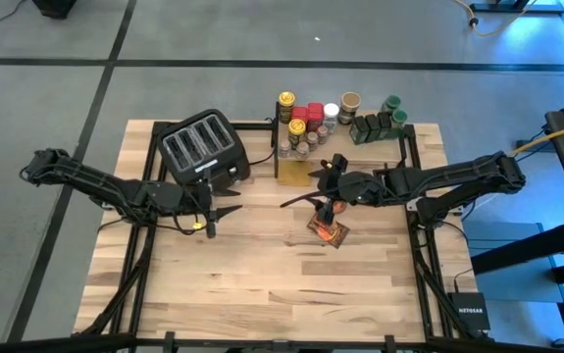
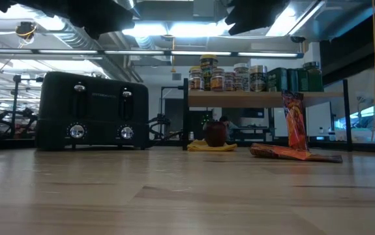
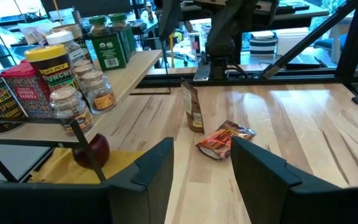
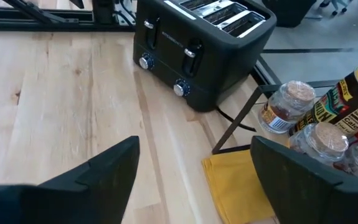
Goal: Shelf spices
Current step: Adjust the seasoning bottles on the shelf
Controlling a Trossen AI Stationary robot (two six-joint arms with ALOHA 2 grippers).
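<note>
Packets (image 1: 328, 231): one flat on table (image 1: 262, 284), one upright beside it, mid-table. Right gripper (image 1: 326, 201) over them, fingers apart, empty. Left gripper (image 1: 213, 218) by toaster (image 1: 203, 149), fingers apart, empty. Jars (image 1: 313, 123) crowd shelf (image 2: 265, 98) at far edge.

1. High view looks straight down on the whole tabletop (image 1: 262, 284).
2. Low view sits at tabletop height, facing the toaster (image 2: 92, 111) and shelf (image 2: 265, 99).
3. Both wrist views share that shelf.
</note>
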